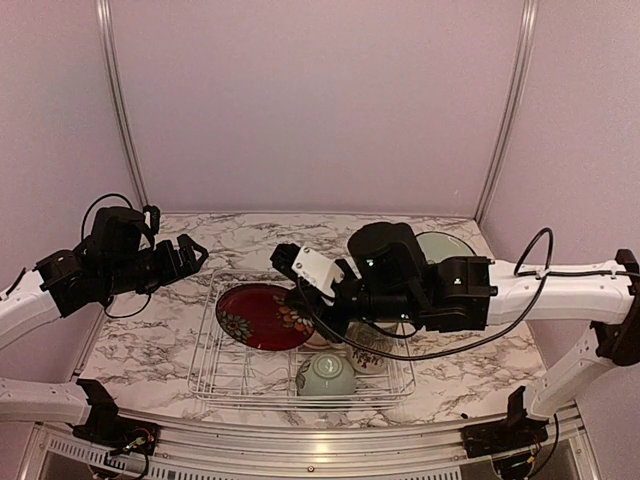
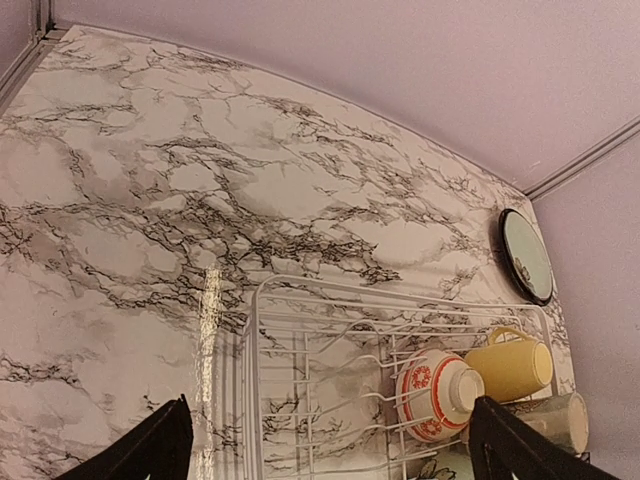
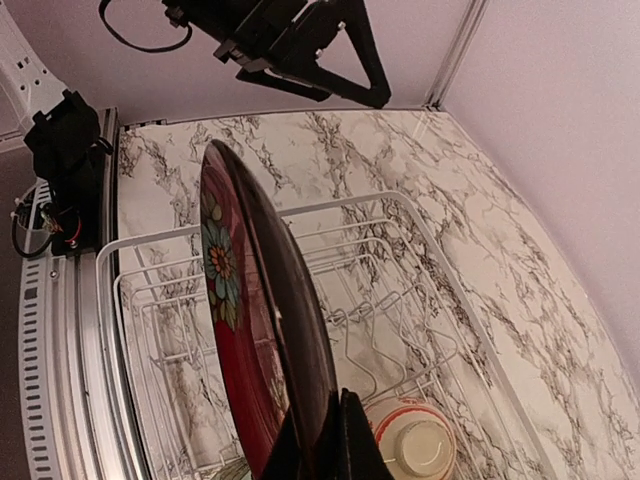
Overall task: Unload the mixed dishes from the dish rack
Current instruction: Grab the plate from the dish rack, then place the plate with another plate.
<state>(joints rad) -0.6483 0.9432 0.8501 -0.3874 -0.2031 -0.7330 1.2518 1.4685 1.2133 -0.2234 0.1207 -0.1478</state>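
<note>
While our right gripper (image 3: 322, 442) pinches the red plate (image 3: 235, 290) by its rim, the plate stands on edge over the rack (image 1: 245, 370) below, with a bowl (image 3: 418, 445) just beside the fingers. Our left gripper (image 1: 190, 253) hangs spread wide, the rack off to its right.

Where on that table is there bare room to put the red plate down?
Bare table runs between the dish rack and the back wall, and left of the rack near the open left hand. The teal plate fills the back right corner. The rack's right end is crowded with bowls and cups.
</note>
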